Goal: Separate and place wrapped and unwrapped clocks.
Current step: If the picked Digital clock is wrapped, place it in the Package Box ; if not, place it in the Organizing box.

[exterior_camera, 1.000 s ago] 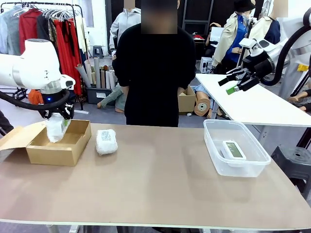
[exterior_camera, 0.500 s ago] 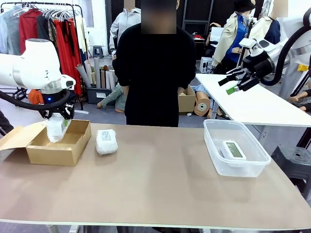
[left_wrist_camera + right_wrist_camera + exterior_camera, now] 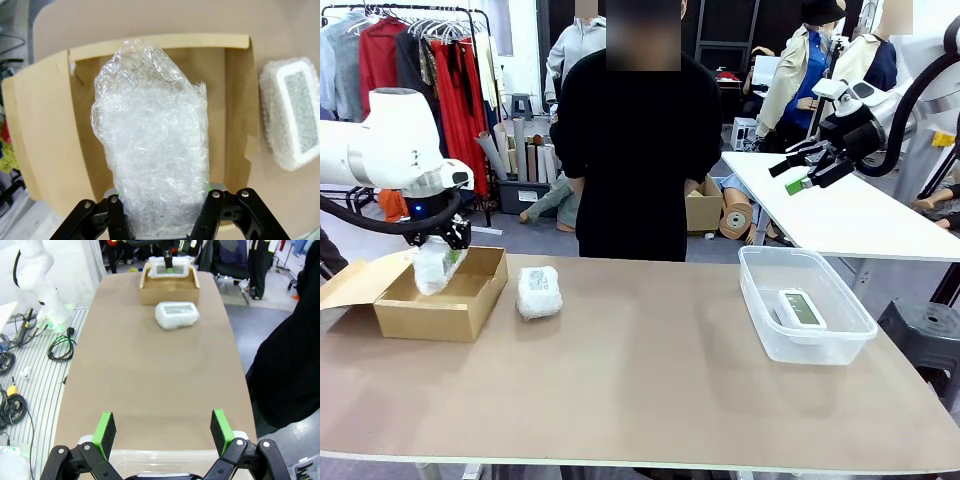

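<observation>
Wrapped clock (image 3: 432,270) pinched in left gripper (image 3: 439,252) over cardboard box (image 3: 438,316) (right gripper (image 3: 792,175) wide open, empty)

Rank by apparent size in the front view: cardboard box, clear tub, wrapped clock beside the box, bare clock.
Largest: cardboard box and clear tub, too alike to rank.
Then wrapped clock beside the box.
Smallest: bare clock.

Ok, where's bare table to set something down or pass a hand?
Widest free patch: the middle of the table, between the loose wrapped clock and the clear tub, plus the whole near strip. Crowded: the cardboard box end, where a held wrapped clock hangs in its opening.
</observation>
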Controlling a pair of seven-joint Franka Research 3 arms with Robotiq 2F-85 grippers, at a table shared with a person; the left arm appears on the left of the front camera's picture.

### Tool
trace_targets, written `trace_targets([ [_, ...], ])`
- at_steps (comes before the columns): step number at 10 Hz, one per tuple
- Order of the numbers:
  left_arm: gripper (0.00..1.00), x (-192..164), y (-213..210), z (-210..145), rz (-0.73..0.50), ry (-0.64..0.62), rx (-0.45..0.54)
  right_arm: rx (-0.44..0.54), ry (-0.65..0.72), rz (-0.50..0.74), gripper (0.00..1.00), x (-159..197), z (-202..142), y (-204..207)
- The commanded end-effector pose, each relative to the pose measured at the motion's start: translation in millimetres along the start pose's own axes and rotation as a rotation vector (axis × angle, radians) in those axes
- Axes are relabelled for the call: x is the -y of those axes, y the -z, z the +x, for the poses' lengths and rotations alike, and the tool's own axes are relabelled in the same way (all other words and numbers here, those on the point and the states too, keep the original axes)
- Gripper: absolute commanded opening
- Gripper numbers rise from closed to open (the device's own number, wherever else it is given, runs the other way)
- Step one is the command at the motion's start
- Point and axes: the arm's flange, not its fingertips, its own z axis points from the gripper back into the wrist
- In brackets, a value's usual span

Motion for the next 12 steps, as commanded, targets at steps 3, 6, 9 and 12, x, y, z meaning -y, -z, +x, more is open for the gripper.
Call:
trace_targets([
  [3,0.0,-20.4,17.9,16.4,0.006,-0.002,0.037,0.008,-0.002,-0.001,1.0,-0.7,2.0,0.2],
  [6,0.0,-26.7,34.3,20.3,0.023,0.003,0.011,0.008,-0.002,-0.001,1.0,-0.7,2.0,0.2],
  [9,0.0,-29.6,43.8,19.8,0.05,0.02,-0.009,0.008,-0.002,-0.001,1.0,-0.7,2.0,0.2],
  [12,0.0,-30.7,51.1,18.8,0.064,0.025,-0.024,0.008,-0.002,-0.001,1.0,-0.7,2.0,0.2],
])
